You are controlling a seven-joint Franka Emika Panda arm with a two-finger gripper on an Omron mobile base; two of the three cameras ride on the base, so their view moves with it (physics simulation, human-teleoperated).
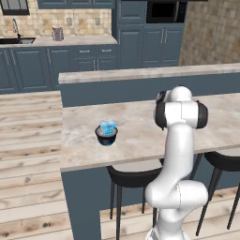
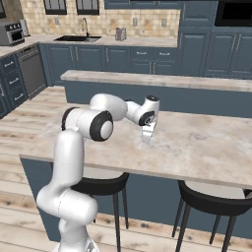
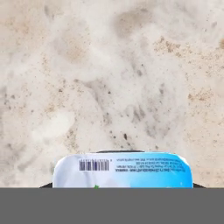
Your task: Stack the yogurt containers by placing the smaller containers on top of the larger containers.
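Light-blue cup [image 3: 122, 169] — close before jaws — over counter [image 3: 109, 78].

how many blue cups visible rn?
2. One cup sits on the dark tub on the counter; the other cup is at the gripper in the hand view.

Even, shadowless light; perhaps slightly soft.

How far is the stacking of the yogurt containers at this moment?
Done: one light-blue cup already sits on the dark tub on the counter. In hand: the hand view shows another light-blue cup close at the gripper, over bare counter; whether the jaws grip it I cannot tell. Left: bring this cup to the stack and set it on top.
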